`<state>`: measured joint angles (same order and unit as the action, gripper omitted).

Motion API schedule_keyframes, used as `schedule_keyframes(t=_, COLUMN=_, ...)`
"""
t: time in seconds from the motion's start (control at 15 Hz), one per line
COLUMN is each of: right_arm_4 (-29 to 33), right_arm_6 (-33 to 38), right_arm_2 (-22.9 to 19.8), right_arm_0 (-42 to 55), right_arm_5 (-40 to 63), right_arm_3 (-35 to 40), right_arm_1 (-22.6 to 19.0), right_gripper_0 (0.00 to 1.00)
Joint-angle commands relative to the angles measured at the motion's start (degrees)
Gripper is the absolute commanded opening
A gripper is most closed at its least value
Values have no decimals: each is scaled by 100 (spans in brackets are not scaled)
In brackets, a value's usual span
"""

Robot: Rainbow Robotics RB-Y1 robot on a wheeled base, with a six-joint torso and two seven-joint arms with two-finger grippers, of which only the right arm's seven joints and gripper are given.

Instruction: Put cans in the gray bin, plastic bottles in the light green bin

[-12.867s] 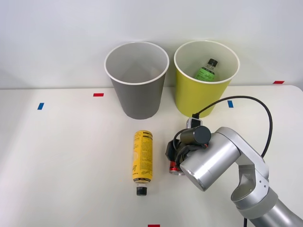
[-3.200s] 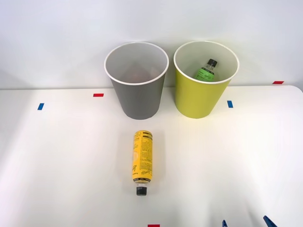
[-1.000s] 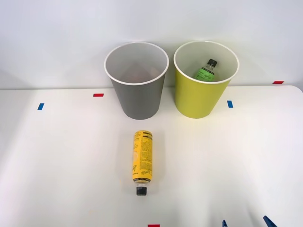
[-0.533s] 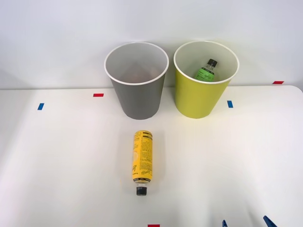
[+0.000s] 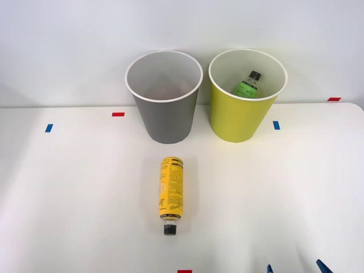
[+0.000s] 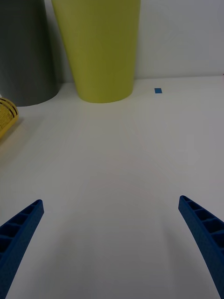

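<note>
A yellow-labelled plastic bottle [image 5: 170,194] with a black cap lies on the white table, cap toward me, in front of the gray bin [image 5: 165,122]. Its end shows at the wrist view's edge [image 6: 5,119]. A green-labelled bottle [image 5: 248,86] leans inside the light green bin [image 5: 236,122]. The can is hidden. My right gripper [image 5: 296,268] sits at the table's near right edge, open and holding nothing, well to the right of the yellow bottle. In the wrist view the gripper [image 6: 110,201] faces the light green bin [image 6: 100,46] and the gray bin [image 6: 23,46].
Both bins stand side by side at the back of the table, against a white wall. Small tape marks lie on the table: red [image 5: 118,114], blue [image 5: 49,127] and another blue one [image 5: 276,124] beside the light green bin.
12.9 s ago my arm reached over the table with the red can in its gripper beside the yellow bottle. Now the arm is back at the near edge and the can is gone from the table.
</note>
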<state>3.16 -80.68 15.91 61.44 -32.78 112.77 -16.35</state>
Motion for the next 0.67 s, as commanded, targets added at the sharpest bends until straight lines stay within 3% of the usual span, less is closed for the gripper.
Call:
schedule_keyframes(t=0.07, right_arm_4=0, right_arm_6=0, right_arm_2=0, right_arm_0=0, right_arm_5=0, right_arm_3=0, right_arm_1=0, right_gripper_0=100)
schedule_keyframes(t=0.67, right_arm_4=0, right_arm_6=0, right_arm_2=0, right_arm_0=0, right_arm_5=0, right_arm_3=0, right_arm_1=0, right_gripper_0=100)
